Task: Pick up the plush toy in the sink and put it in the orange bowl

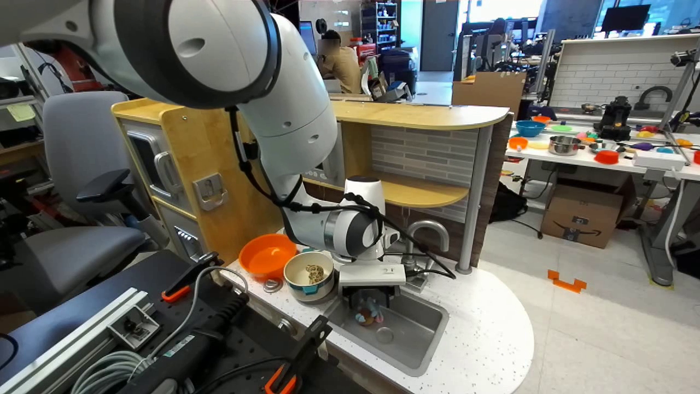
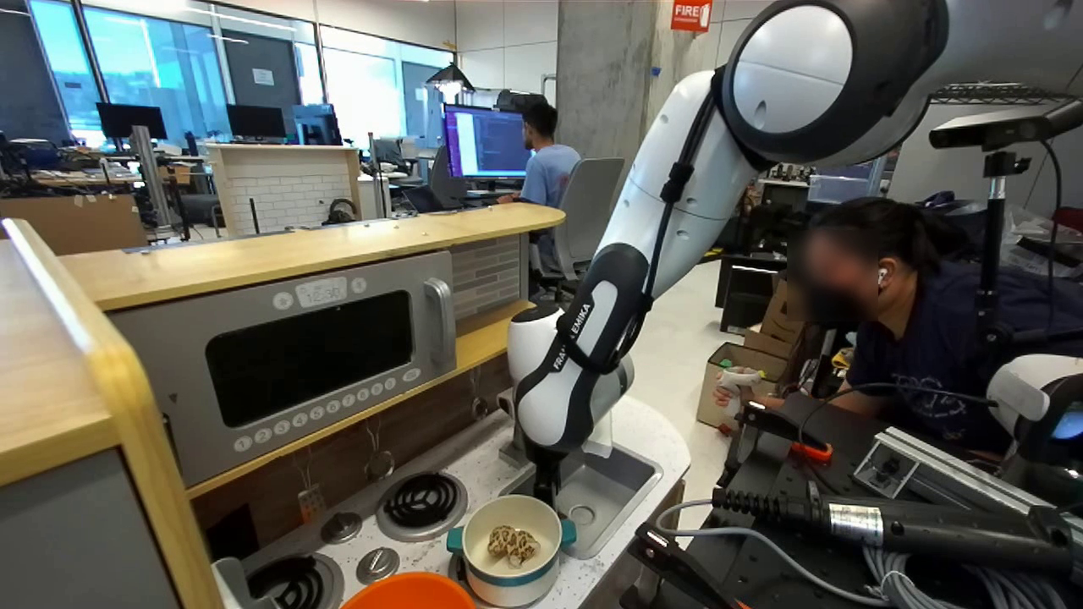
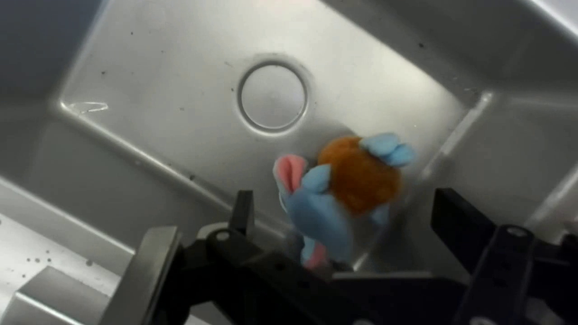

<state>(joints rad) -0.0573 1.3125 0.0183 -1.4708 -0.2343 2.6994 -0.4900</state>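
A blue plush toy with pink ears and an orange-brown body (image 3: pixel 361 176) lies in a corner of the silver-grey sink (image 3: pixel 180 90). It also shows under my gripper in an exterior view (image 1: pixel 367 316). My gripper (image 3: pixel 345 203) is open, pointing down into the sink. Its fingers stand on either side of the toy, apart from it. The gripper also shows in both exterior views (image 1: pixel 371 298) (image 2: pixel 547 486); the toy is hidden in one of them. The orange bowl (image 1: pixel 268 254) stands on the counter by the stove and is cut off in an exterior view (image 2: pixel 410 592).
A cream pot with teal handles (image 1: pixel 295 268) (image 2: pixel 512 589) stands between the orange bowl and the sink, holding a leopard-print plush (image 1: pixel 314 273) (image 2: pixel 513 545). A grey arched faucet (image 1: pixel 436 227) rises behind the sink. A toy microwave (image 2: pixel 313 355) and burner (image 2: pixel 421 499) are near. A wooden shelf (image 1: pixel 418 191) overhangs the counter.
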